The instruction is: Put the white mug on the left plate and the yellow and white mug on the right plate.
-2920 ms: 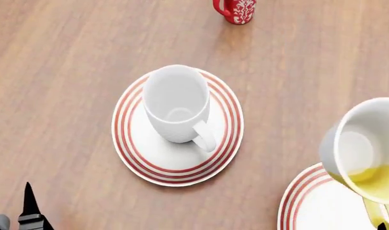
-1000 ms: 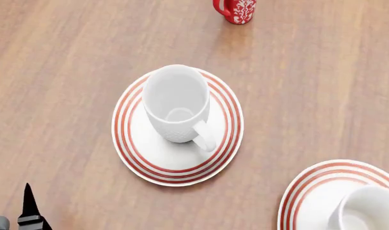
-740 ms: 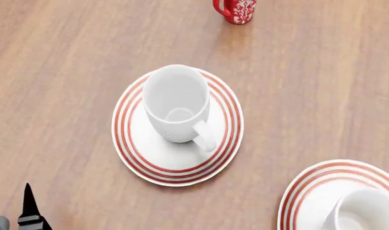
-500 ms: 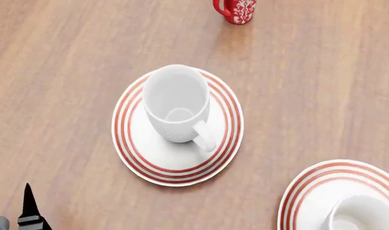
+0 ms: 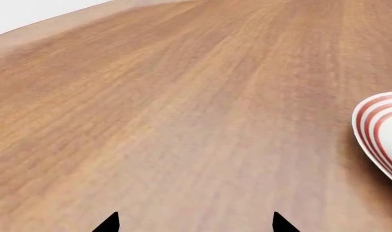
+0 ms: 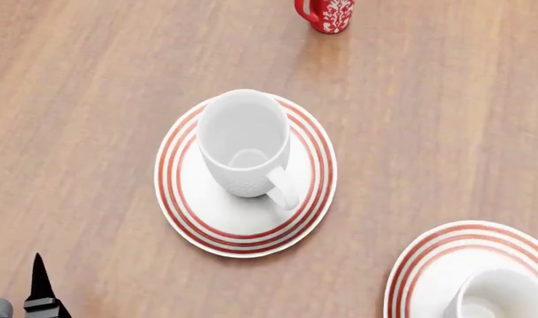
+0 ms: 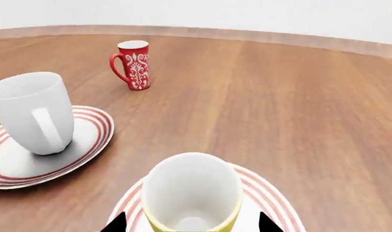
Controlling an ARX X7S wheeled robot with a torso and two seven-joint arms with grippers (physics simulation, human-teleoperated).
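2 mugs (image 6: pixel 244 142) (image 7: pixel 191 197) sit on plates (image 6: pixel 185 212) (image 7: pixel 270 203), empty; both hands (image 5: pixel 194 223) (image 7: pixel 190 223) spread apart.

Bare wooden table (image 6: pixel 428 119) lies open on all sides of the left plate (image 6: pixel 185 218), which the white mug (image 6: pixel 244 142) fills at its middle. A clear strip separates it from the right plate (image 6: pixel 424 265), where the yellow mug (image 7: pixel 191 195) stands. The red mug (image 6: pixel 326 13) stands well apart at the far edge.
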